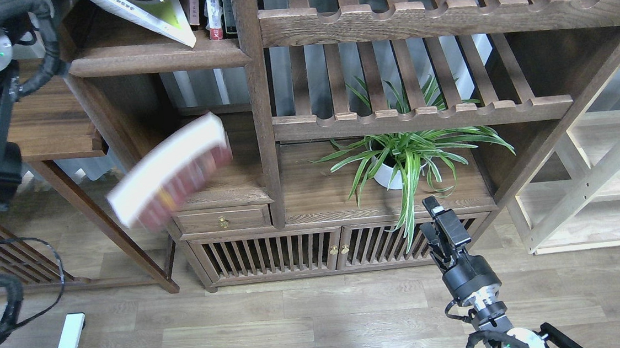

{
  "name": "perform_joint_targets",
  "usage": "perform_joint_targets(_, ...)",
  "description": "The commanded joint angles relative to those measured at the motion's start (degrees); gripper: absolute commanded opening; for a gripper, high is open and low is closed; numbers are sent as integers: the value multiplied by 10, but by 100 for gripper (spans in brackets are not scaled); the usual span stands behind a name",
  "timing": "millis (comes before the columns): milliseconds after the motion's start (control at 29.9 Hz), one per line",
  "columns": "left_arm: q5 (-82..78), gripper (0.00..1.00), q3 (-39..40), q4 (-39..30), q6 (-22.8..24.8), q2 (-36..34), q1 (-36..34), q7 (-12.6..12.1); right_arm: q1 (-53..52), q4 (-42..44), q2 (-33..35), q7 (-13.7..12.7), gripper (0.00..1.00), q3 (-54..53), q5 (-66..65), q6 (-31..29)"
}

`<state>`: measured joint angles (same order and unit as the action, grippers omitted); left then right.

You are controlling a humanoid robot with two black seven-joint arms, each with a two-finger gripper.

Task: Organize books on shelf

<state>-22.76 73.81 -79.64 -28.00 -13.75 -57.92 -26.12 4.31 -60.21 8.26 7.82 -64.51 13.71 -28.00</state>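
Head view. The shelf [157, 57], a solid dark board with a rounded front edge, sits at upper left inside the bookcase [259, 117]. A yellow-green book [148, 15] lies tilted on it, its lower corner near the front edge; a few upright spines [212, 10] stand against the post on the shelf's right. The upper part of this compartment is cut off by the top of the view.

A dark red book [171, 171] appears below the shelf as a motion-blurred slab, white page edge uppermost, in the air in front of the lower compartment and its small drawer [222, 220]. Nothing grips it.

The left arm enters at the far left edge; the left hand's fingers are out of view. The right hand [440, 224] points up in front of the slatted cabinet doors [272, 254], close to the drooping leaves of the potted plant [405, 158]. Its fingers cannot be told apart, so its opening is undetermined, and it holds nothing.

The wood floor [299, 318] in front of the bookcase is open between the two arms.
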Motion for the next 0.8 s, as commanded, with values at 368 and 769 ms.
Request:
perform_joint_targets(368,1,3,-17,70,0,38,-35,34,0,1,2,-1,100,-11,5,0)
perform_joint_targets(769,1,5,-23,70,0,35,-20,36,-1,2,3,-1,100,-11,11,0)
